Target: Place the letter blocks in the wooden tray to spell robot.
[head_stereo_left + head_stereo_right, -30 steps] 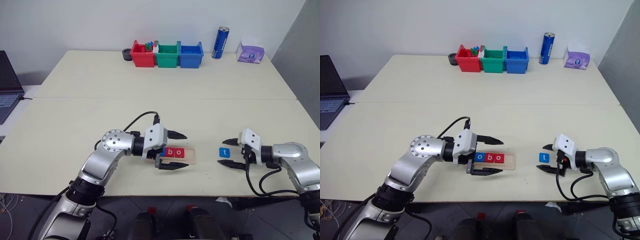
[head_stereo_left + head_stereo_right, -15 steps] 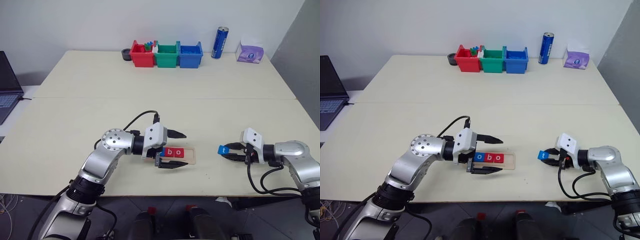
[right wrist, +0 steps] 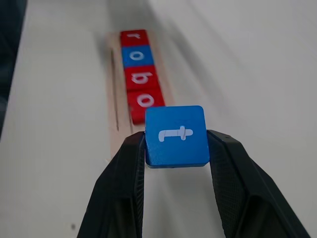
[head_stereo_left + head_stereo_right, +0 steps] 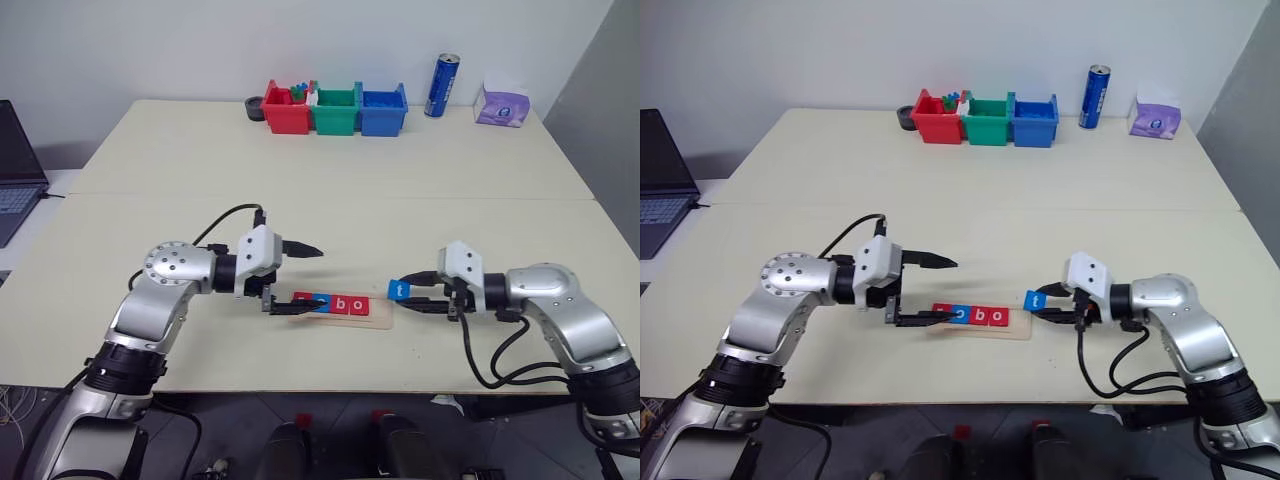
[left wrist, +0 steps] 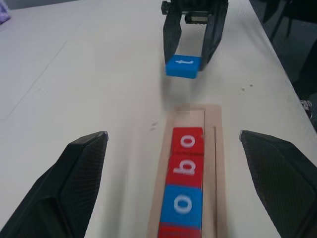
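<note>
Tray [image 4: 378, 318] holds your four blocks [image 4: 333, 304], your right gripper [image 3: 174, 148] pinches the blue t block [image 3: 176, 135] just beside it, left gripper [image 4: 305, 280] gapes wide.

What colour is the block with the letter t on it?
Blue, with a white letter. The t block shows best in the right wrist view.

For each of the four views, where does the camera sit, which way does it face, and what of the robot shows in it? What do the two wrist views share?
Left eye view: on the head, facing forward and down over the table; both arms, left gripper open.
Right eye view: the same scene from the other eye.
Left wrist view: along the open fingers, facing the wooden tray and the right gripper.
Right wrist view: along its own fingers, shut on the blue t block, tray beyond.
Shared: both wrist views show the tray and the t block from opposite ends.
</note>
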### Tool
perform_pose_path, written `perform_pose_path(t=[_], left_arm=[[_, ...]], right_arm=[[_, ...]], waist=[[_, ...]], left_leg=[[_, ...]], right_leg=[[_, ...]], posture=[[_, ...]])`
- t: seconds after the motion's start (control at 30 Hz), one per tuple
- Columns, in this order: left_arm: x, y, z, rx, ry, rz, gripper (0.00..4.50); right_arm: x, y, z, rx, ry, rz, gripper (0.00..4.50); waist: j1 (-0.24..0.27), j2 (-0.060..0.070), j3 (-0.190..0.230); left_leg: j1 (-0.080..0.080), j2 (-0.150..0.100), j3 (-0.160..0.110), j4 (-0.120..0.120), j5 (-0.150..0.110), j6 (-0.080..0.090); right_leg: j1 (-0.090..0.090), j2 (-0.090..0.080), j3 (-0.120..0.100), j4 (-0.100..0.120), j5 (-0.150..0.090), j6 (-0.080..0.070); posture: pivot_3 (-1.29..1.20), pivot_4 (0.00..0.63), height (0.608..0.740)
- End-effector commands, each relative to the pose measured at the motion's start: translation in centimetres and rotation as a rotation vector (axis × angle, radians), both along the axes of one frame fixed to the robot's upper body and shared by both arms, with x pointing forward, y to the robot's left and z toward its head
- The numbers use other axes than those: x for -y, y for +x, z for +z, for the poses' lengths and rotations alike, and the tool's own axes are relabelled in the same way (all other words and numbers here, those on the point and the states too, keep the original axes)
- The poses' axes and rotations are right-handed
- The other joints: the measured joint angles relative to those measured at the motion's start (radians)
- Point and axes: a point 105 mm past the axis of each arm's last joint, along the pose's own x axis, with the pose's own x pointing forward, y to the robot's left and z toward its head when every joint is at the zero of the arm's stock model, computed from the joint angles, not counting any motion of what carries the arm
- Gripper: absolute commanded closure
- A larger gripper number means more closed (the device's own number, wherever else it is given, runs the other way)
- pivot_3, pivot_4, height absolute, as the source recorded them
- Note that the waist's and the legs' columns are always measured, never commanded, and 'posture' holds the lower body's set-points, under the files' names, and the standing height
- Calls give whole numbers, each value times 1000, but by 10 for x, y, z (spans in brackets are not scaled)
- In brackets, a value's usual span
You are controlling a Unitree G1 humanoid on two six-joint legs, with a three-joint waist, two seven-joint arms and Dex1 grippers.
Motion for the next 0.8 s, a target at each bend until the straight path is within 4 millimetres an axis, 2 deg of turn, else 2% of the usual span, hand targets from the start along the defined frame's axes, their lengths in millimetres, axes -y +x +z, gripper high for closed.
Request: perform_pose_path(t=[0.03, 0.37, 0.8], left_arm=[[-1, -7, 4, 20, -16, -20, 0], [11, -15, 2, 19, -53, -27, 0], [15, -19, 2, 22, -55, -36, 0]], right_arm=[[-6, 1, 4, 33, -10, 19, 3036], [-12, 5, -12, 40, -82, 74, 3036], [-20, 12, -19, 71, -105, 109, 3036]], waist=[[1, 0, 0], [-2, 0, 0], [-3, 0, 0]], left_leg=[[0, 0, 0, 0, 0, 0], [-1, -1, 0, 2, 0, 0], [-1, -1, 0, 2, 0, 0]], right_leg=[[0, -1, 0, 0, 0, 0], [0, -2, 0, 1, 0, 1], [0, -1, -1, 1, 0, 1]], posture=[[0, 150, 740], [0, 150, 740], [0, 150, 740]])
